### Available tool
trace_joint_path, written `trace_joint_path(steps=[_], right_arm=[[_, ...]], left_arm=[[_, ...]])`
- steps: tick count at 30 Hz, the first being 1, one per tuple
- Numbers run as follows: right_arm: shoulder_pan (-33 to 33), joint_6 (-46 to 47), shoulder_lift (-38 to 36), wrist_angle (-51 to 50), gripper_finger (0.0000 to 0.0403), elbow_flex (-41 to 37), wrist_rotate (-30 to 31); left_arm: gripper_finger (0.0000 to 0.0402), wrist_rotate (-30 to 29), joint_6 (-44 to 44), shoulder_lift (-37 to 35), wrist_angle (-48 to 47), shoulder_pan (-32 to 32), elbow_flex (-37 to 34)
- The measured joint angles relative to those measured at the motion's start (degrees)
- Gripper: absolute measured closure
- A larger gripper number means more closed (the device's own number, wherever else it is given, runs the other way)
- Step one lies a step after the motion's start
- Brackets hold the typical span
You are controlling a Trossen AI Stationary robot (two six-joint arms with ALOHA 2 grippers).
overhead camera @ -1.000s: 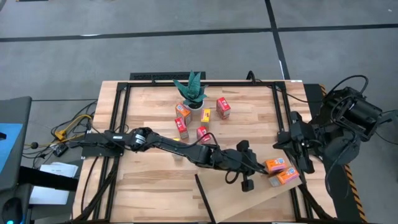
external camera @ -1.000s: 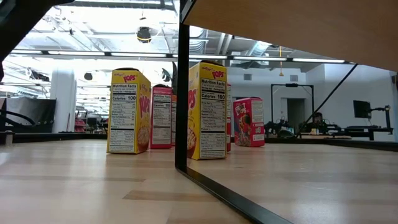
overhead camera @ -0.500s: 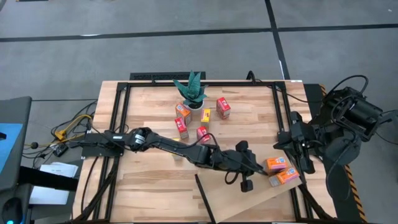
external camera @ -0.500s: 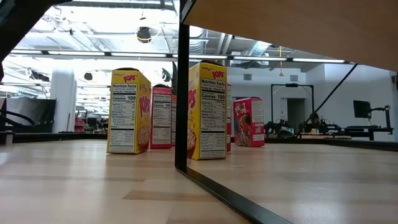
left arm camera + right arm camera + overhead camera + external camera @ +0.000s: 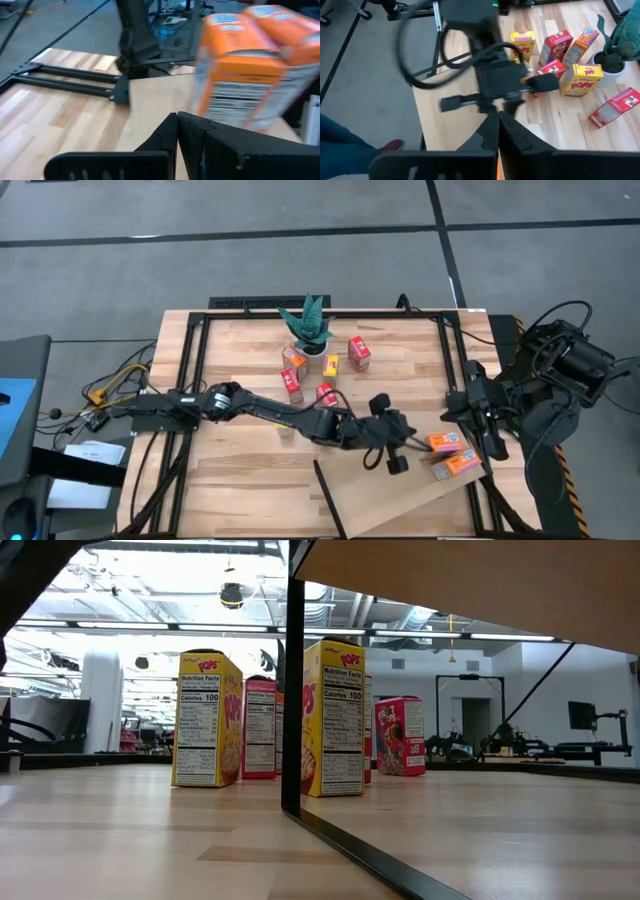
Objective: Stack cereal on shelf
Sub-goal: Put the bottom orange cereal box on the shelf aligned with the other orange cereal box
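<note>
Two orange cereal boxes (image 5: pixel 443 443) (image 5: pixel 458 463) sit side by side at the far right corner of the pale shelf (image 5: pixel 400 498). In the left wrist view they fill the space just ahead of my shut left gripper (image 5: pixel 177 117), which reaches across the table to them (image 5: pixel 413 445). Whether it touches them I cannot tell. Several more cereal boxes, red (image 5: pixel 359 352), yellow (image 5: pixel 331 365) and orange (image 5: pixel 293 358), stand on the tabletop at the back. My right gripper (image 5: pixel 498 116) waits shut, raised at the table's right edge (image 5: pixel 455 408).
A green potted plant (image 5: pixel 308 328) stands among the back boxes. A black frame (image 5: pixel 190 360) runs around the tabletop. In the low view the shelf's board (image 5: pixel 450 580) and its dark edge (image 5: pixel 292 680) stand before the yellow boxes (image 5: pixel 207 720). Bare planks (image 5: pixel 230 480) lie near left.
My left hand has turned at the wrist and swung slightly toward the far edge beside the orange boxes, its fingers staying shut. The orange boxes have kept their place.
</note>
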Motion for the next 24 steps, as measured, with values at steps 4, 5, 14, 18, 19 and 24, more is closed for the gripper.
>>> trace_joint_path(steps=[4,5,14,18,19,24], right_arm=[[0.00,0.04,0.00,0.01,0.0371,0.00,-0.01],[0.00,0.04,0.00,0.00,0.0372,0.00,0.00],[-0.04,-0.71,0.00,-0.01,0.0386,0.00,-0.04],[-0.04,-0.71,0.00,0.01,0.0377,0.00,-0.04],[-0.04,-0.71,0.00,-0.03,0.0373,-0.02,-0.04],[-0.02,-0.63,-0.02,0.00,0.0370,-0.02,-0.11]], left_arm=[[0.0401,0.30,0.26,-0.02,2.35,0.96,0.01],[0.0401,0.77,0.09,-0.02,2.40,1.06,0.01],[0.0401,4.71,-1.13,0.02,4.10,1.25,-0.02],[0.0401,5.52,-1.98,1.25,6.67,1.25,0.09],[0.0401,6.40,-2.04,1.54,6.51,1.25,-0.09],[0.0401,7.98,-3.45,2.62,7.98,1.16,-0.08]])
